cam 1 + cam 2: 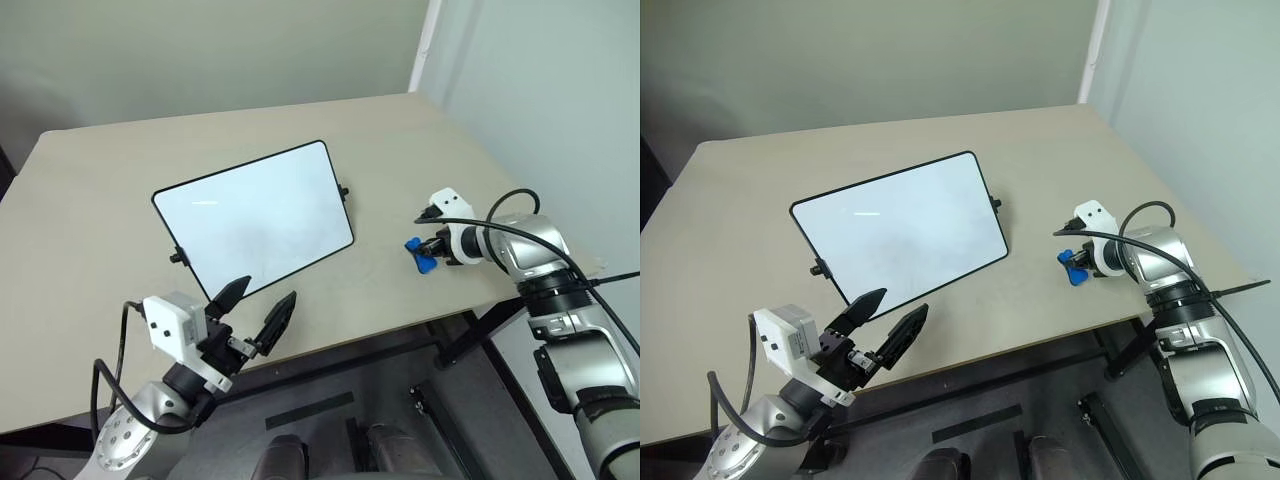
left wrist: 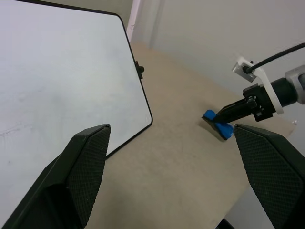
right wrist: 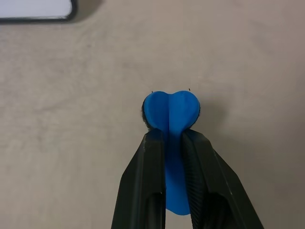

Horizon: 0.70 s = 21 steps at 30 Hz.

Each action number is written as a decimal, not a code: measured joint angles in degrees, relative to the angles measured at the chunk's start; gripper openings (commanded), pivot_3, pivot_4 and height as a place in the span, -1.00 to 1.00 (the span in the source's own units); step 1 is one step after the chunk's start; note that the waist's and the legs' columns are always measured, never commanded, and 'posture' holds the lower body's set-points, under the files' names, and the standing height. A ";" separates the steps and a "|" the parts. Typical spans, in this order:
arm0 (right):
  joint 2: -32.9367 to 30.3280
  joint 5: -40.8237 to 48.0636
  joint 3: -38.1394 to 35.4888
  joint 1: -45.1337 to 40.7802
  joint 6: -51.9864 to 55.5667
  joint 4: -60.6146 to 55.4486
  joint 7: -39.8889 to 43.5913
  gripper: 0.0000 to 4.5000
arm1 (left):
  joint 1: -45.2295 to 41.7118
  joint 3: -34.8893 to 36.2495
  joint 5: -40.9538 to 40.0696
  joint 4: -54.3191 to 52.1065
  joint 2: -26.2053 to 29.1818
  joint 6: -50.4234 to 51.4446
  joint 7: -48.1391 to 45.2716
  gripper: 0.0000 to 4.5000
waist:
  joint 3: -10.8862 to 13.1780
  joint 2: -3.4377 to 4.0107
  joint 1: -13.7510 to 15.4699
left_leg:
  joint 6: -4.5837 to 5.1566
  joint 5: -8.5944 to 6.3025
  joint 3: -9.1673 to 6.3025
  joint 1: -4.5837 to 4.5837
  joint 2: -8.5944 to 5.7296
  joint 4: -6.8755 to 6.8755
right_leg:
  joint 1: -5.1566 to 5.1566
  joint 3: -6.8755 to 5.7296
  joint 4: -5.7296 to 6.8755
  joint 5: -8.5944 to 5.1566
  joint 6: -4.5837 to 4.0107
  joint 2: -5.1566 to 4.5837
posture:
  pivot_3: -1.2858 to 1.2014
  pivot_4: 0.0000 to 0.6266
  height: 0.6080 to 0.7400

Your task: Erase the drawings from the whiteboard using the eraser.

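Right gripper (image 3: 172, 143) pinches the eraser (image 3: 171, 112) by its narrow middle.

No text, label, brand, number or sign can be read anywhere. The whiteboard (image 1: 255, 218) has a blank white surface, and the eraser (image 3: 170, 110) carries no print.
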 measured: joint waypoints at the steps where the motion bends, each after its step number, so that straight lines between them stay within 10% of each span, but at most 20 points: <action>1: 0.18 -0.31 0.46 -0.76 -0.37 0.81 -0.01 -0.76 | 0.07 0.00 0.00 -0.01 0.00 0.00 0.03 1.00 | 0.00 0.00 0.04 | 0.03 -0.02 0.00 -0.01 0.00 0.00 | -0.01 0.00 0.00 0.01 -0.03 -0.01 | 0.03 -0.52 0.80; 6: 1.51 -1.06 2.20 -1.79 -2.04 3.85 -0.03 -0.67 | 0.60 0.00 0.00 -0.07 0.00 0.00 0.19 1.00 | -0.01 -0.01 0.38 | 0.13 -0.14 0.00 -0.04 0.00 0.00 | 0.01 0.00 0.01 0.12 -0.39 -0.04 | 0.03 -0.52 0.80; 16: 1.55 -1.47 3.25 -1.83 -3.84 5.09 0.07 0.72 | 1.53 0.03 -0.05 -0.75 0.00 0.00 0.33 1.00 | -0.01 0.00 0.45 | 0.11 -0.27 0.00 -0.05 -0.01 0.01 | 0.04 -0.01 0.01 0.10 -0.40 -0.05 | 0.03 -0.52 0.80; 21: -2.01 0.16 1.91 -0.92 -3.52 -1.82 2.09 0.72 | 1.56 0.54 -0.11 -0.79 0.09 -0.03 0.23 1.00 | 0.00 0.01 0.59 | 0.12 -0.26 0.00 -0.06 -0.02 0.07 | 0.06 -0.01 -0.01 0.09 -0.40 -0.05 | 0.03 -0.52 0.80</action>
